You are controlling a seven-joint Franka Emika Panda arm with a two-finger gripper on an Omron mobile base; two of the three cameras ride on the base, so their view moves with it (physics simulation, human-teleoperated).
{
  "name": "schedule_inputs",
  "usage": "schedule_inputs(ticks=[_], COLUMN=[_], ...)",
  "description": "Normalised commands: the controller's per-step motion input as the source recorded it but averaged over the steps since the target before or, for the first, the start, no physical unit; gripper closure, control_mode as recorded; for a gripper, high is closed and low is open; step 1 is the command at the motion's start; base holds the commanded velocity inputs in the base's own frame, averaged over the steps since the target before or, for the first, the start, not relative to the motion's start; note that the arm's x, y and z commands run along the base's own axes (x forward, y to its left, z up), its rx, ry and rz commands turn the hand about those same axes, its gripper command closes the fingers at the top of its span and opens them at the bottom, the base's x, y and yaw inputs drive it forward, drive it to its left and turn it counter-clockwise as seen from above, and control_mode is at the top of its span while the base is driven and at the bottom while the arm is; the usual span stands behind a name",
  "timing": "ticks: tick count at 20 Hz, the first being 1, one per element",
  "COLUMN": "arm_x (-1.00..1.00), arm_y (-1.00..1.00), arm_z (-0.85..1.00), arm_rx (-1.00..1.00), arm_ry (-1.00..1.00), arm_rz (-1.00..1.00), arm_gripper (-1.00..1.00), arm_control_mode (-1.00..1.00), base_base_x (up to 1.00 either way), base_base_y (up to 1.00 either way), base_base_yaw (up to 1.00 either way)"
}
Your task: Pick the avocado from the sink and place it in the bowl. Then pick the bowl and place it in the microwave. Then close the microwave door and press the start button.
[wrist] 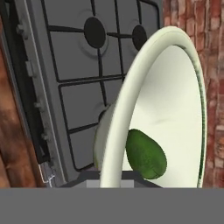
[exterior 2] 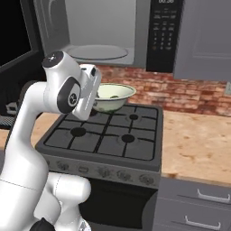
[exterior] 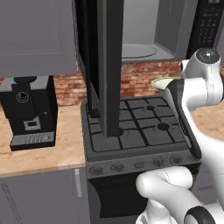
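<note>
The microwave [exterior 2: 108, 31] hangs above everything, its light grey cavity bare except for the turntable, so there is room for what I carry. The microwave door [exterior: 109, 65] stands swung wide toward me, edge-on in the left base view, which keeps the opening free and leaves the closing and the start button on the black panel [exterior 2: 164, 34] for later. Below sits the gas stove [exterior 2: 108, 135] with its dark grates, flanked by the wooden surface [exterior 2: 198, 144]; a black coffee machine [exterior: 30, 109] stands on it off to the left, well apart from my path.

I hold the bowl [exterior 2: 113, 95] in the air over the back burners, below the level of the cavity floor and in front of it. My hand [exterior 2: 93, 97] pinches the bowl's thin rim at the near side, jaws pressed close together on it, because the flared edge is the only part narrow enough to take. The bowl rides roughly level, which keeps its load from rolling out.

The avocado [wrist: 145, 154] lies inside the bowl against the wall nearest my fingers. I judge the first step done and the lift into the microwave underway; tipping the bowl is the risk
</note>
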Motion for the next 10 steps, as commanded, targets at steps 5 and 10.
schedule_inputs(ticks=[5, 10], arm_x=[0.0, 0.0], arm_y=[0.0, 0.0], arm_z=[0.0, 0.0], arm_rx=[0.0, 0.0], arm_ry=[0.0, 0.0], arm_rz=[0.0, 0.0], arm_gripper=[1.0, 1.0], arm_control_mode=[1.0, 1.0], base_base_x=[0.03, 0.01], base_base_y=[0.0, 0.0], base_base_yaw=[0.09, 0.08])
